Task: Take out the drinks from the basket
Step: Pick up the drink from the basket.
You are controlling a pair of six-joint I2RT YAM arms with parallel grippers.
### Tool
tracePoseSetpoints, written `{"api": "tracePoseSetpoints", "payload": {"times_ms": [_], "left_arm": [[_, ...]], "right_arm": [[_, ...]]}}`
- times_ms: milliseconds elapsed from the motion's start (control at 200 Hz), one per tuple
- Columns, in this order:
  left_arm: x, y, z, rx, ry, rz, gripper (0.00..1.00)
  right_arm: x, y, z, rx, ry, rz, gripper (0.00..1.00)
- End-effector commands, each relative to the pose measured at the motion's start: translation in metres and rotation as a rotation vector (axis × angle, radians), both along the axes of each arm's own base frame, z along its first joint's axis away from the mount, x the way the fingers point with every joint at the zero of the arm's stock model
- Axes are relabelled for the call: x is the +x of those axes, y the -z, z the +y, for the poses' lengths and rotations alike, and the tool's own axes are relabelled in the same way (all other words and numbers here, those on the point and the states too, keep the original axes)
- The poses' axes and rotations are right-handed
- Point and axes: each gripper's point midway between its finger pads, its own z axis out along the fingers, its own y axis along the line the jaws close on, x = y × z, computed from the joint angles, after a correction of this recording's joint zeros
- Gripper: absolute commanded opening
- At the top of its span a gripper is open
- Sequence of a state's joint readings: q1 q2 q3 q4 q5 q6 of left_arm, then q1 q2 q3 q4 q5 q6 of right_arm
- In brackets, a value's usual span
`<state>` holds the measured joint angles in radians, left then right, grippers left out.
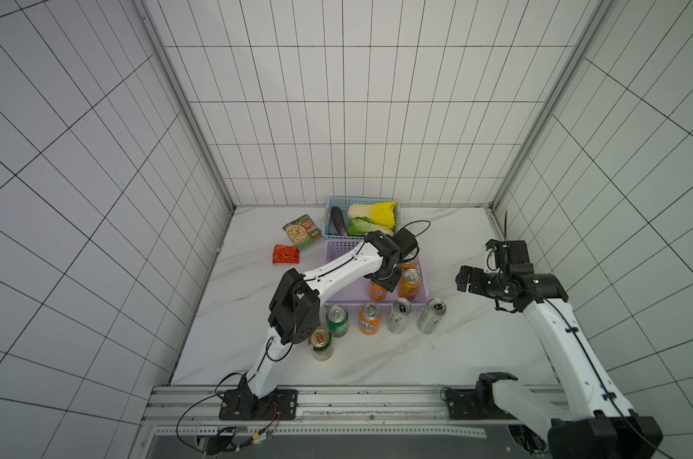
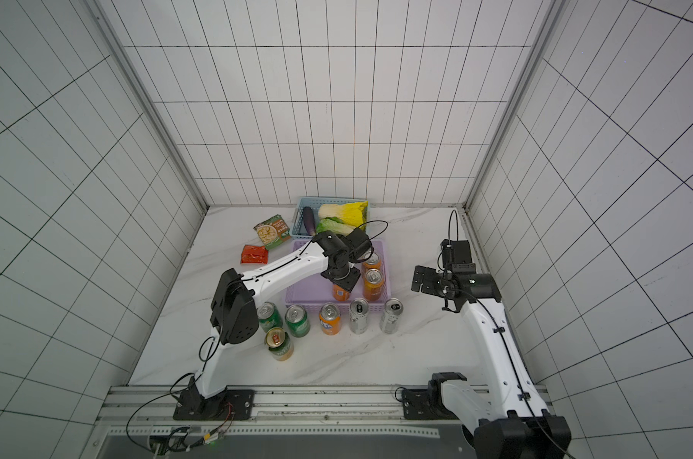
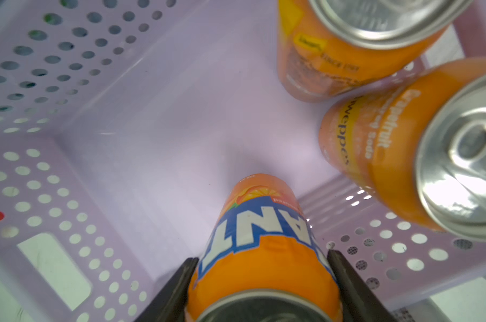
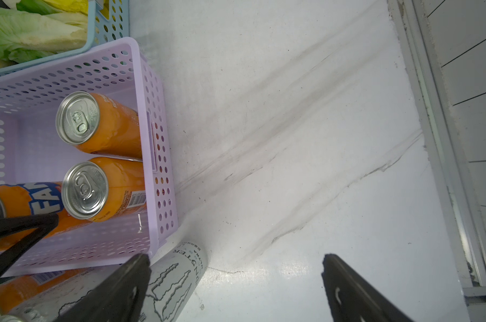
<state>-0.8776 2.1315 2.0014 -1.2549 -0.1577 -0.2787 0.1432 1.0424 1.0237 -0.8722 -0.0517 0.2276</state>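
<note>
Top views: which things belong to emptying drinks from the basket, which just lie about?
Job: lilac perforated plastic basket; orange metal can in left claw; two orange cans inside; outside, two green cans, one orange, two slim silver-white, one dark green with red-gold top.
Lying about: light blue plastic basket of vegetables; green snack packet; red snack packet.

Blue basket [image 1: 330, 211] of greens [image 1: 366, 227] (eggplant [image 1: 338, 225] too), green packet [image 1: 303, 231], red packet [image 1: 286, 254] alongside.

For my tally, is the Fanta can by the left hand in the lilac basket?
In: Fanta can sits inside the basket walls, left hand around it.
</note>
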Motion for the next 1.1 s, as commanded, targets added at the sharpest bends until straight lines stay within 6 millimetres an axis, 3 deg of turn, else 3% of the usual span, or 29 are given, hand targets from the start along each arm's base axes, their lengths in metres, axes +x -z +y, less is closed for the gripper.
{"api": "tracePoseSetpoints", "payload": {"times_ms": [0,595,830,1094], "left_arm": [[0.005,-0.048,0.006,-0.068,-0.006,-0.097,0.54],[-0.021,-0.112,0.034,-0.13,-0.004,-0.139,0.53],[-0.046,-0.14,0.048,-0.111,0.017,-0.176,0.53],[-0.085,-0.156,0.06,-0.138,0.035,-0.178,0.53]], "right_arm": [[-0.003,0.004,-0.007,-0.023,0.014,0.002,0.99],[-0.002,0.002,-0.007,-0.022,0.013,-0.002,1.0],[-0.002,0.002,-0.006,-0.022,0.013,-0.001,1.0],[-0.002,0.001,-0.006,-0.02,0.013,-0.005,0.99]]}}
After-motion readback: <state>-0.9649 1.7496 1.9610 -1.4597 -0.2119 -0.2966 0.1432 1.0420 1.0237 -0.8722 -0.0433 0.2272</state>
